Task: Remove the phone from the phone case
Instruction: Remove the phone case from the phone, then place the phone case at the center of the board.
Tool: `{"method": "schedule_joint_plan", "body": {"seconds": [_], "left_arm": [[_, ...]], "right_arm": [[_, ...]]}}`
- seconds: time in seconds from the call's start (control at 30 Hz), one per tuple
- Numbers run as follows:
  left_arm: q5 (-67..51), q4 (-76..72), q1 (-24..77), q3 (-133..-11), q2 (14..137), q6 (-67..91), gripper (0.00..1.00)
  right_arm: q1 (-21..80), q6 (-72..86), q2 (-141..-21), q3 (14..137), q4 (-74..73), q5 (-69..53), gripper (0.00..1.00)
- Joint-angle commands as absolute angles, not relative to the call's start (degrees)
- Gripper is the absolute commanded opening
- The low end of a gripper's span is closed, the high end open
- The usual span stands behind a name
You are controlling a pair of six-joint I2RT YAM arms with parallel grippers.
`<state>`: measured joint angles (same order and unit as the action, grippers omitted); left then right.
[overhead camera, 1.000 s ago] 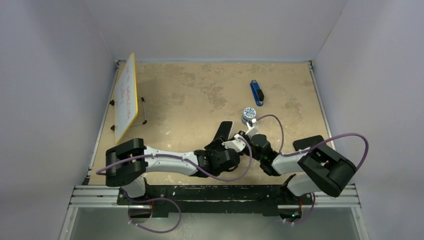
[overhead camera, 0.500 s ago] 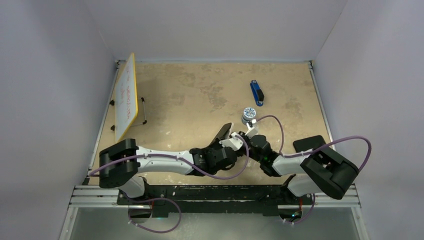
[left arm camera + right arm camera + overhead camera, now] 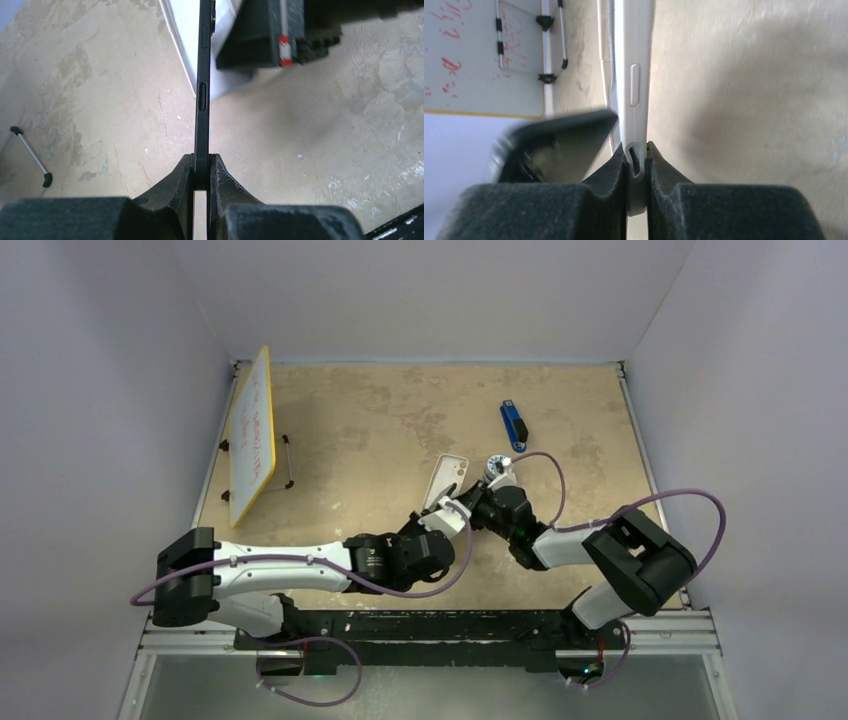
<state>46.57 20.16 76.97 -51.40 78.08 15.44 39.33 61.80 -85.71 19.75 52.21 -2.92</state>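
Two arms meet over the middle of the tan table [image 3: 340,420]. The white phone case [image 3: 446,478] is held at a tilt, and the right gripper [image 3: 637,150] has its jaws closed tight on the case's rim. The dark phone [image 3: 203,100], seen edge-on, is clamped at its near end by the left gripper [image 3: 201,162], likewise closed. The phone's far end lies just beside the case wall; whether it is wholly free of the case cannot be told. The step in hand appears to be the separation itself. It is best done by drawing the grippers steadily apart along the phone's plane, with both grips firm and no twist on the thin phone, clear of the small round object [image 3: 495,466] just beside the right gripper.
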Motion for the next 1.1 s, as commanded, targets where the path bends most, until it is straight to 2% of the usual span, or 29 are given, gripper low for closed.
{"method": "schedule_joint_plan", "body": {"seconds": [0.0, 0.27, 0.6, 0.87, 1.07], "left_arm": [[46.8, 23.5, 77.3, -51.9, 76.2, 19.6, 0.0], [55.1, 30.0, 76.8, -53.4, 77.0, 23.8, 0.0], [58.2, 23.2, 66.6, -53.7, 82.9, 17.3, 0.0], [56.6, 11.5, 59.7, -54.5, 89.3, 7.9, 0.0], [54.1, 7.7, 56.1, -56.6, 94.9, 4.9, 0.0]], "right_arm": [[37.5, 58.3, -87.9, 25.3, 52.8, -1.2, 0.0], [34.2, 51.5, -94.7, 36.5, 44.2, -9.6, 0.0], [32.2, 42.6, -102.3, 48.7, 26.5, -15.9, 0.12], [31.8, 35.9, -105.6, 55.0, 16.0, -13.5, 0.24], [31.6, 32.3, -106.9, 59.8, 9.2, -11.2, 0.43]]}}
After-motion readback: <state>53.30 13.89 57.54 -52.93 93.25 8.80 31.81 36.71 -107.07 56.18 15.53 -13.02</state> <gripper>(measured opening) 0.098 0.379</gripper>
